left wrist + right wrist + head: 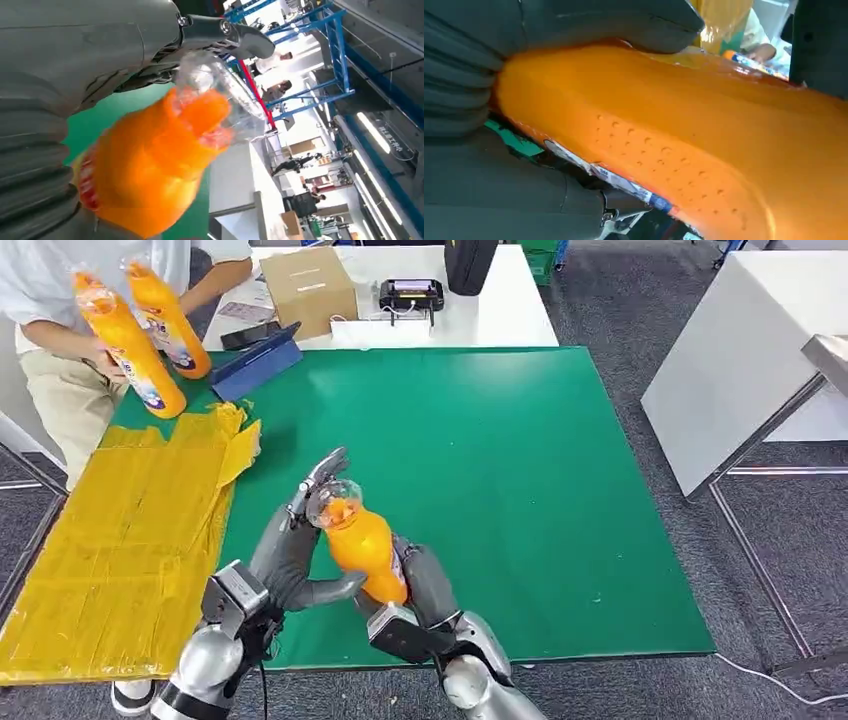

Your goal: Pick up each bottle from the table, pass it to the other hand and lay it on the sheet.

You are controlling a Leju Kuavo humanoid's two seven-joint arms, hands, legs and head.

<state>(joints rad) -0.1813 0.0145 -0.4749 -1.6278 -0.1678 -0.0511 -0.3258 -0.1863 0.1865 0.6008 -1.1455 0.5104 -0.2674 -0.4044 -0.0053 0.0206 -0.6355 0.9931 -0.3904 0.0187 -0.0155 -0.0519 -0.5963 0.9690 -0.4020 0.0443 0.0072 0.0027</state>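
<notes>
Bottle (364, 545) sits gripped in right hand (425, 585) above the table's (520, 480) near edge; left hand (296, 550) fingers spread around its neck, grip unclear; person (60, 350) holds 2 more.

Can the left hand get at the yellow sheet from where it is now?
Probably yes: the yellow sheet lies just beside the left hand with nothing between, though that hand is around the orange bottle the right hand holds.

My silver-grey hands (300, 550) frame an orange bottle (365, 545) with dimpled sides, above a green table (520, 470) and yellow sheet (120, 550).
</notes>
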